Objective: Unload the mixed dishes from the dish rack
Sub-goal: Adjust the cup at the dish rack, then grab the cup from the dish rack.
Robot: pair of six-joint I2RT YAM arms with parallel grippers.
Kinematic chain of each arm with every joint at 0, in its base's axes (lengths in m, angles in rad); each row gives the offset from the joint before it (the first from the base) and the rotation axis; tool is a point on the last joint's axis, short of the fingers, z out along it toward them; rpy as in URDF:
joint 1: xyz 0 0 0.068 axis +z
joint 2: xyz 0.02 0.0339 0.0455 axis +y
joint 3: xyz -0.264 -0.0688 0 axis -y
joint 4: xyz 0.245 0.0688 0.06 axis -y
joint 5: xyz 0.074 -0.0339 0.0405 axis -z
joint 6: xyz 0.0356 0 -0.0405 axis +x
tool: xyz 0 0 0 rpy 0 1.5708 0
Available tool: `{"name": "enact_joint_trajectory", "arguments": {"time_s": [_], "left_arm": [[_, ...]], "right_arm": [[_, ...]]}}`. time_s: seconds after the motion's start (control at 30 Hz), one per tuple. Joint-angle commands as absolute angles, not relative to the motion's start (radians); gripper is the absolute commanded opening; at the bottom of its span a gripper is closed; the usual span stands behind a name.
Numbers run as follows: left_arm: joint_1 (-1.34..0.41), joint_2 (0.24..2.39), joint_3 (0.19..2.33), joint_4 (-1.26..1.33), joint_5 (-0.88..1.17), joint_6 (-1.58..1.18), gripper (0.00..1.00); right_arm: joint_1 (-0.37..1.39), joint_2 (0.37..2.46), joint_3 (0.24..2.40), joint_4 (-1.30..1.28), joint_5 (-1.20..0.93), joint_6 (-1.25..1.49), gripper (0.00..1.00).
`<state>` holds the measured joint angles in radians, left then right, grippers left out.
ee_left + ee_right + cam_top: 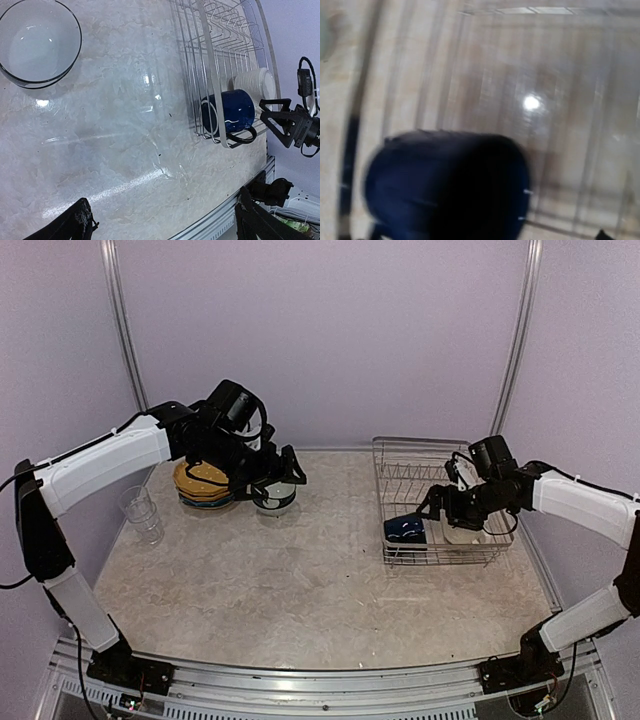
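The silver wire dish rack (400, 465) stands at the right and also shows in the left wrist view (225, 45). A navy mug (405, 530) lies on its side in the rack's near left corner (232, 110), with a cream mug (465, 531) beside it (255, 82). My right gripper (438, 505) hangs inside the rack between the two mugs, jaws open and holding nothing (272, 120). The right wrist view is blurred and shows the navy mug (445, 185) at the lower left. My left gripper (283, 472) is wide open and empty (162, 225), just above the dark-rimmed bowl (273, 497).
A stack of plates, yellow on top (203, 480), sits left of the bowl under my left arm. A clear glass (140, 510) stands near the table's left edge. The bowl shows at the top left of the left wrist view (40, 42).
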<state>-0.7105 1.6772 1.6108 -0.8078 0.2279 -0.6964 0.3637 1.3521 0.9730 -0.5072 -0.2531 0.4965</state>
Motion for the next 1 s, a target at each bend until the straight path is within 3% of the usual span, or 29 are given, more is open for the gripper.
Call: {"name": "enact_joint_trajectory", "arguments": {"time_s": [0.0, 0.37, 0.7, 0.8, 0.97], "left_arm": [[-0.719, 1.674, 1.624, -0.8, 0.23, -0.69, 0.95], [-0.721, 1.659, 1.622, -0.8, 0.227, -0.696, 0.95], [-0.725, 1.652, 1.622, -0.804, 0.22, -0.697, 0.95], [-0.726, 1.651, 1.622, -0.805, 0.22, -0.697, 0.95], [-0.726, 1.641, 1.619, -0.81, 0.211, -0.696, 0.95]], "right_arm": [[0.315, 1.324, 0.906, -0.437, -0.361, 0.541, 0.95], [0.321, 1.41, 0.853, -0.24, -0.586, 0.585, 0.81], [0.341, 1.468, 0.804, -0.027, -0.617, 0.722, 0.45], [0.342, 1.48, 0.783, 0.075, -0.626, 0.781, 0.29], [0.342, 1.465, 0.8, 0.063, -0.585, 0.79, 0.09]]}}
